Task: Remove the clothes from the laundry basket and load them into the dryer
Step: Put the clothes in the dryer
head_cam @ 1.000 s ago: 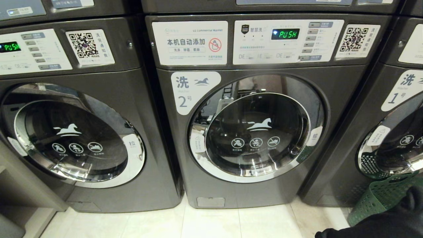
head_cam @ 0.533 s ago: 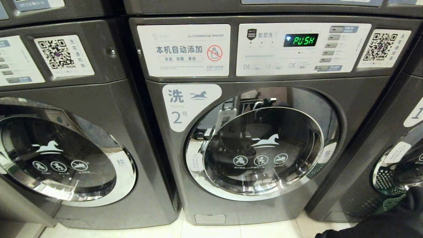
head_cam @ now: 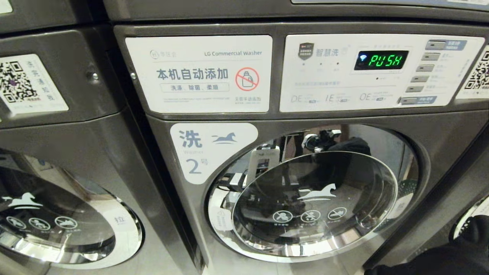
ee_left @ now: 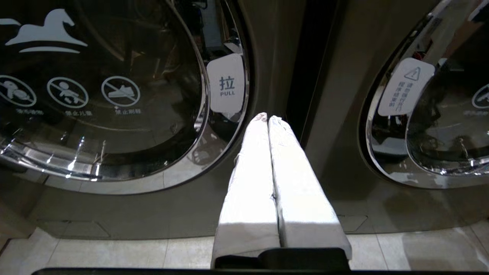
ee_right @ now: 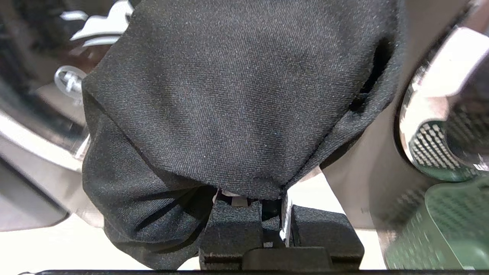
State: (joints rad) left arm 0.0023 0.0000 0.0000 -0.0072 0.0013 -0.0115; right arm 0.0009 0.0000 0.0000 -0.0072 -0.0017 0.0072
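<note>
The left gripper (ee_left: pixel 267 118) is seen at centre frame, jaws together, empty, before the gap between two washers; at lower right, the black garment (ee_right: pixel 237 95) is clamped by the right gripper (ee_right: pixel 273 202), beside the green laundry basket (ee_right: pixel 447 225).

You are facing a grey front-loading machine (head_cam: pixel 290 160) marked with a "2" label (head_cam: pixel 212 151), its round glass door (head_cam: pixel 313 202) shut and the green display (head_cam: pixel 381 60) on its control panel (head_cam: pixel 378 72) reading "PUSH". To its left stands a second machine (head_cam: pixel 65 160) of the same kind, door (head_cam: pixel 57 225) also shut, with a QR-code sticker (head_cam: pixel 26 84) on its front, and at the right edge you see only a sliver of a third machine's door (head_cam: pixel 468 217). A dark black garment (head_cam: pixel 443 258) fills the lower right corner of your view, lying in front of that third machine, and the door glass of the middle machine mirrors a dark shape and some white parts.
</note>
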